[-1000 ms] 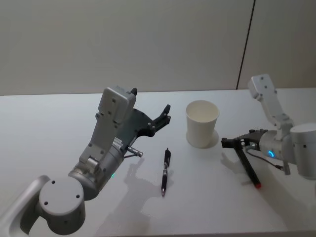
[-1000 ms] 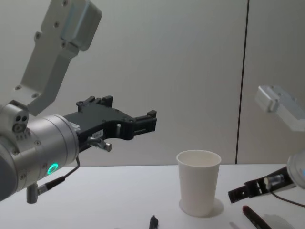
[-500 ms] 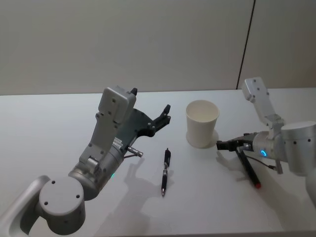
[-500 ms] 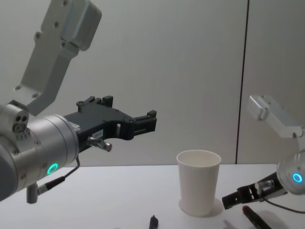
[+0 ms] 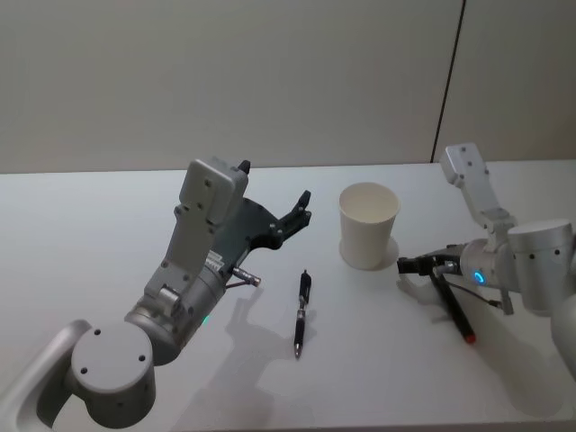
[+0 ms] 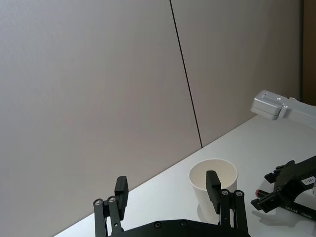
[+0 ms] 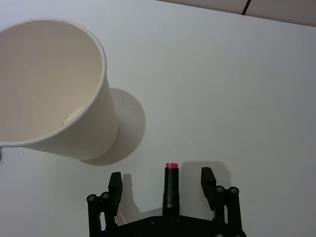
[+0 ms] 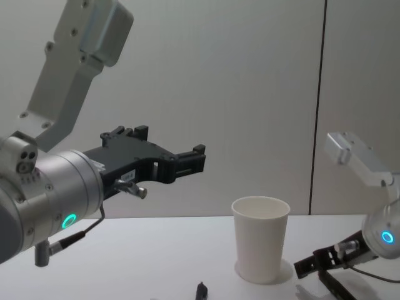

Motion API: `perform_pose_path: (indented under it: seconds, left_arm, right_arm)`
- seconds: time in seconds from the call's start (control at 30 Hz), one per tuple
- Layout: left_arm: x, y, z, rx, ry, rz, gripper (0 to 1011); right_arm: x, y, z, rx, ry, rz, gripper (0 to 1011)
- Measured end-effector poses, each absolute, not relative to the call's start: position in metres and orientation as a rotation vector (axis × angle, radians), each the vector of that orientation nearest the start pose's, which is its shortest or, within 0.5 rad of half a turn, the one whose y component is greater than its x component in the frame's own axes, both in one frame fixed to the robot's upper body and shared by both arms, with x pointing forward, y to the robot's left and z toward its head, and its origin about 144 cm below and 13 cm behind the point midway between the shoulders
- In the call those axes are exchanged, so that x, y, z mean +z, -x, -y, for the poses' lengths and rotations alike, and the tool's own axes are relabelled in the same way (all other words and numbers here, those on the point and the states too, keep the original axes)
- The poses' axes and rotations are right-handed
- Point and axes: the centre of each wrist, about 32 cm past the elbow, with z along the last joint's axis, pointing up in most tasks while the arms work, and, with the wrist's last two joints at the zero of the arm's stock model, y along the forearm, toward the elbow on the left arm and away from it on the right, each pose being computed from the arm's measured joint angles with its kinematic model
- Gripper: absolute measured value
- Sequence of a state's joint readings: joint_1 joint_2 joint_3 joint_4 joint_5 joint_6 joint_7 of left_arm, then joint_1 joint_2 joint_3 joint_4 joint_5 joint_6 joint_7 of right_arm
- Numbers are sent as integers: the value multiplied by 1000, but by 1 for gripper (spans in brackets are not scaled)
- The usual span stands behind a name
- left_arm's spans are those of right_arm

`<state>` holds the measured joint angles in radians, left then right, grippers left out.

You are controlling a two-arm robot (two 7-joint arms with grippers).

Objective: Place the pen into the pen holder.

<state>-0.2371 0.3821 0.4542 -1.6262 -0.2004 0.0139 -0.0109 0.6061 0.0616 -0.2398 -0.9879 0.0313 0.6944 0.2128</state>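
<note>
The pen holder (image 5: 367,241), a plain white paper cup with a rolled rim and a slight taper toward its base, stands upright on the white table (image 5: 108,234), right of centre. In the right wrist view its inside is bare white wall down to a small mottled patch near the bottom that cannot be made out. The red-tipped pen (image 5: 453,310) lies flat on the table to the right of the cup and apart from it. It has a slim black barrel that runs from near the cup's base back toward the robot, with a red end at the near side and a pinkish-red end at the far side. The right gripper (image 5: 405,264) sits low over that far end, pointing toward the cup. Its fingers (image 7: 116,187) are spread wide on either side of the barrel with a gap on each side, gripping nothing. A black pen (image 5: 301,315) lies flat near the table's middle, left of the cup and well apart from it. The left gripper (image 5: 300,211) hangs above the table to the cup's left, its fingers wide apart and holding nothing.
</note>
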Motion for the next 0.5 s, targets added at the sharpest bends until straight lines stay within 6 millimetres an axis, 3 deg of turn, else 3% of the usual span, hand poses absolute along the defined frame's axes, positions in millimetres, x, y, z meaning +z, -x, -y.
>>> perform_pose_path:
  seconds: [0.37, 0.5]
  left_arm:
    - [1204, -492, -198, 1124, -61, 268, 1000]
    - [1204, -492, -198, 1124, -61, 268, 1000]
  right_arm:
    - [1189, -620, 195, -1200, 640, -427, 1002]
    - [1187, -620, 195, -1198, 643, -427, 929]
